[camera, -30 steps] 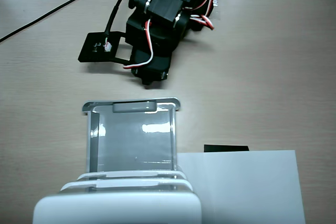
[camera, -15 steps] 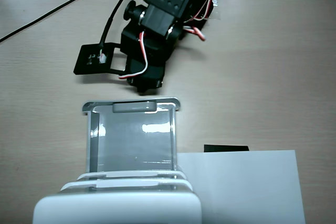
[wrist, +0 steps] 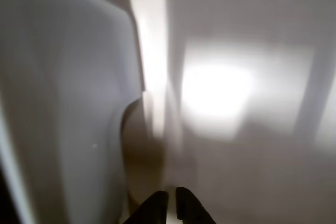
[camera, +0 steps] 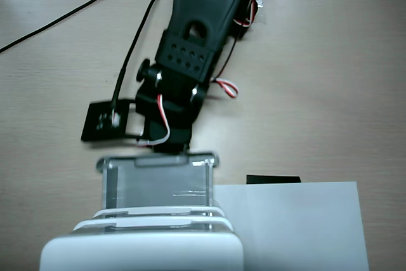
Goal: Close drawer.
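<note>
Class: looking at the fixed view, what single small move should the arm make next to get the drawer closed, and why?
Probably a short push toward the cabinet. The drawer sticks out well beyond the stacked fronts, and the pincer sits right at its front rim, at the handle tab. The wrist view shows the pincer nearly shut, so pushing suits better than gripping.

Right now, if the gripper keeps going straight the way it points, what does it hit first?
Most likely the table top: in the fixed view the gripper is hidden under the arm, though right at the drawer's front rim and handle tab. The blurred wrist view cannot confirm contact.
</note>
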`<move>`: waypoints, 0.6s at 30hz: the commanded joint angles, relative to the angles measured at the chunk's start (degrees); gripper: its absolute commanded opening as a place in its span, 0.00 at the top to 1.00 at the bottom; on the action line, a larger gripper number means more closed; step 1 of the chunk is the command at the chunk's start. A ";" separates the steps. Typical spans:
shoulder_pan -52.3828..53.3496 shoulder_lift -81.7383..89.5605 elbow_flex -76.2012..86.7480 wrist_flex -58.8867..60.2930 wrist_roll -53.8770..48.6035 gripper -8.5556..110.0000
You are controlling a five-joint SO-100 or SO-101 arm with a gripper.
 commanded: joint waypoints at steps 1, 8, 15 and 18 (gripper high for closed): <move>-2.46 -2.02 -7.38 -0.79 0.70 0.93; -6.59 -8.61 -17.49 -0.79 2.29 0.93; -6.94 -17.05 -27.25 -0.79 4.04 0.93; -6.59 -19.78 -30.50 -0.70 4.39 0.93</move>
